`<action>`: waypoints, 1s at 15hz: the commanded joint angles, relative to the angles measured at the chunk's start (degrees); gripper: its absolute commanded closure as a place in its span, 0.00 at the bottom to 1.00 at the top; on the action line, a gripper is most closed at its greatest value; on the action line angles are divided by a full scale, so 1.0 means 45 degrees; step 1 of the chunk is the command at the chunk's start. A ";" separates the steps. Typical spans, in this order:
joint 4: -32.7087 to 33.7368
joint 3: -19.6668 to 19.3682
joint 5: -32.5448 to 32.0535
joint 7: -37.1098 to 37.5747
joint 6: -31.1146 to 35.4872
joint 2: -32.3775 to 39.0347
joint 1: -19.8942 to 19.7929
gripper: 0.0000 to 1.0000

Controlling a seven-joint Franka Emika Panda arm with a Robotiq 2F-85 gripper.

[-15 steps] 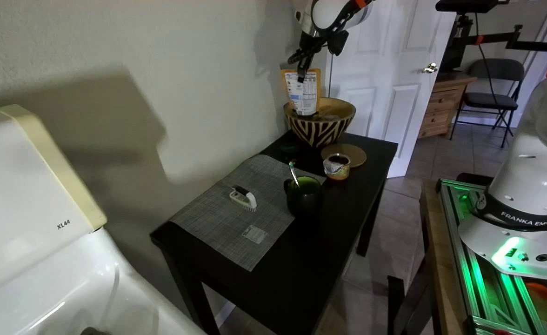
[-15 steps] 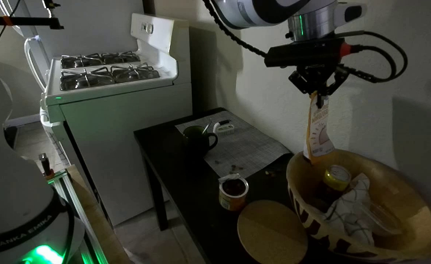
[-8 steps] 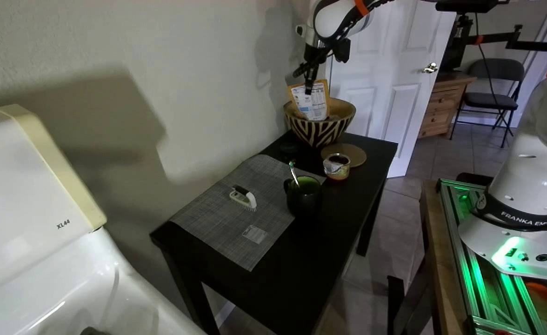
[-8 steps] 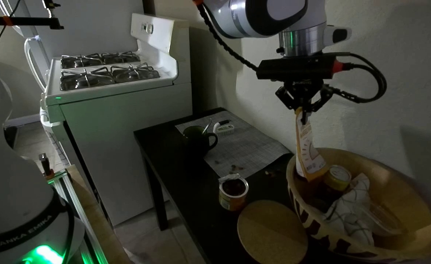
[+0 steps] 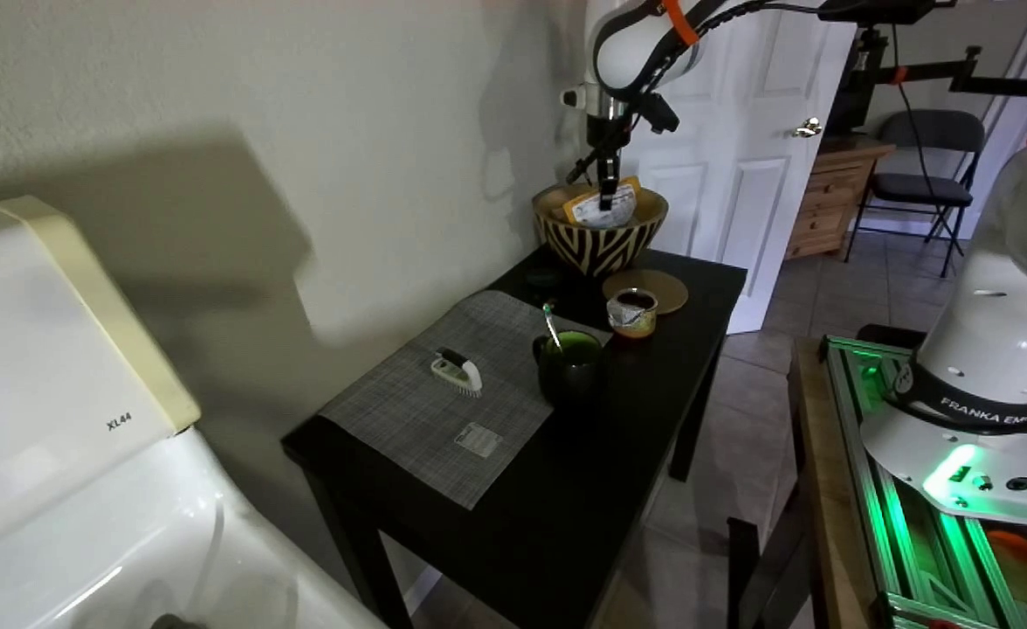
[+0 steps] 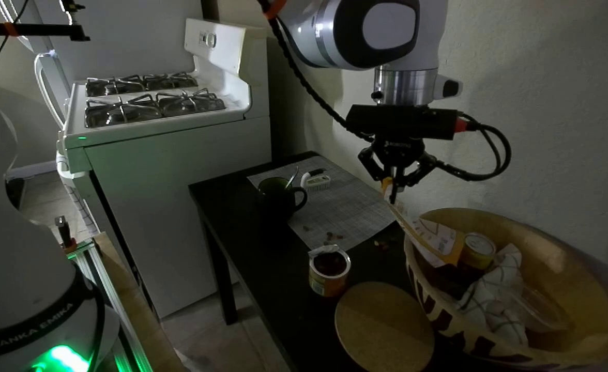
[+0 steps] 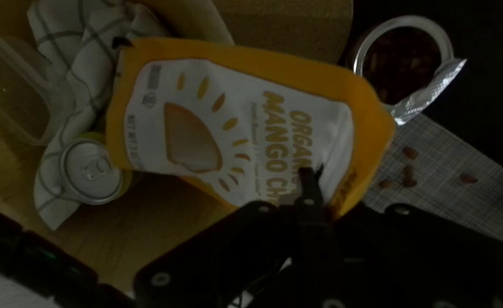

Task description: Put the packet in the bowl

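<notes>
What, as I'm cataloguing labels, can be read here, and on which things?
"ORGAN…": packet, rest hidden
"MANGO CH…": packet, rest hidden
"NET WT": packet, amount blurred
"XL44": stove's back panel
"FRANKA EMIKA": robot base
Too small or blurred: packet's fine print, label on the cup, any print on the pale tag, lettering above the jaws, which are closed on the packet.

The hand (image 6: 393, 192) has descended. Beneath it, the packet (image 6: 436, 240) has tilted from near-vertical to a marked slant, its free end now apparently against the can (image 6: 479, 249) in the bowl (image 6: 562, 279).
</notes>
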 commanded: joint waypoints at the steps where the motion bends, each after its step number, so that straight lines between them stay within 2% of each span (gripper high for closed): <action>1: -0.0439 0.0050 0.1025 -0.1371 -0.0939 -0.0474 -0.0359 0.99; 3: -0.0365 -0.0144 0.1977 -0.2017 -0.1355 -0.0673 -0.0667 0.99; 8: 0.0308 -0.1094 0.3419 -0.1356 -0.1143 -0.1034 -0.1529 0.99; 12: 0.0724 -0.1534 0.3675 -0.0870 -0.1028 -0.0889 -0.1813 0.99; 13: 0.0757 -0.1547 0.3740 -0.0707 -0.1037 -0.0802 -0.1818 0.73; 14: 0.0737 -0.1540 0.3907 -0.0614 -0.0968 -0.0755 -0.1810 0.99; 15: 0.0730 -0.1504 0.4068 -0.0591 -0.0935 -0.0704 -0.1776 0.96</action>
